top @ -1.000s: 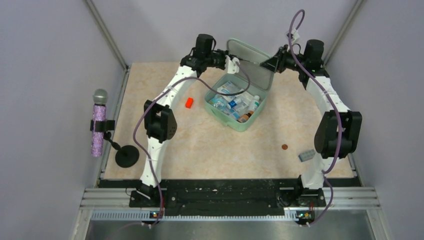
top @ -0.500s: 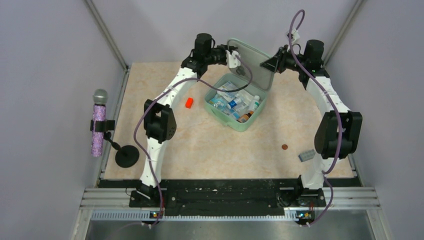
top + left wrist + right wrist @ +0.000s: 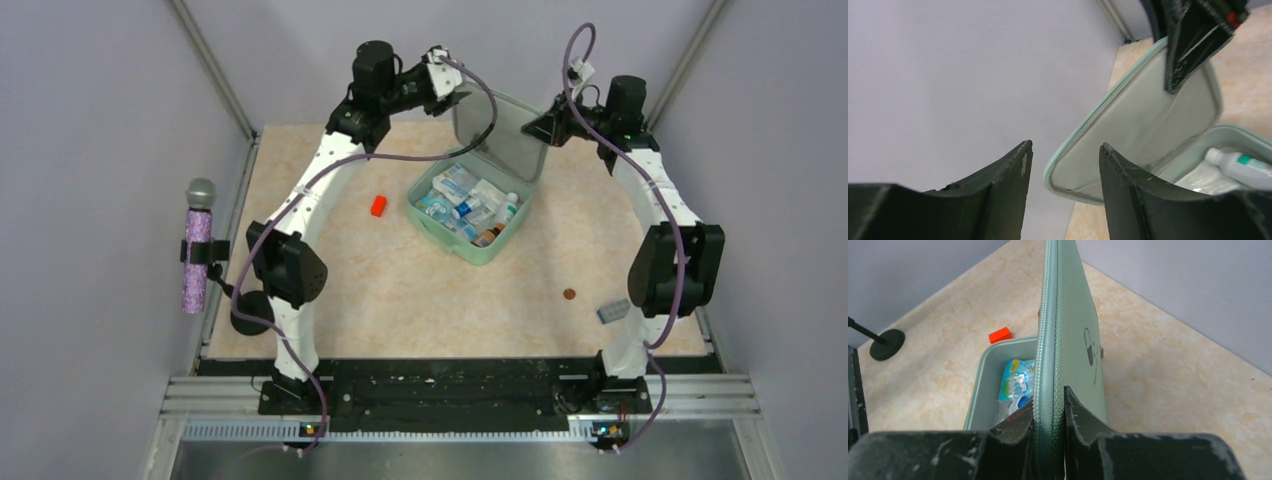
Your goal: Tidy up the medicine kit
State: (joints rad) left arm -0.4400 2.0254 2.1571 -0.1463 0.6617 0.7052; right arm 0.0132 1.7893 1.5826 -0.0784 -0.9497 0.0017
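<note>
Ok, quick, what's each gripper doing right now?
Left gripper: open, holding nothing.
Right gripper: shut on the lid of the case.

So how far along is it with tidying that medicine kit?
Mostly packed: packets and bottles lie inside the green case. In hand: the right gripper pinches the lid by its edge, holding it upright, while the left gripper hangs open near it, holding nothing. Left to do: a small orange block sits outside the case, and the lid is not yet shut.
</note>
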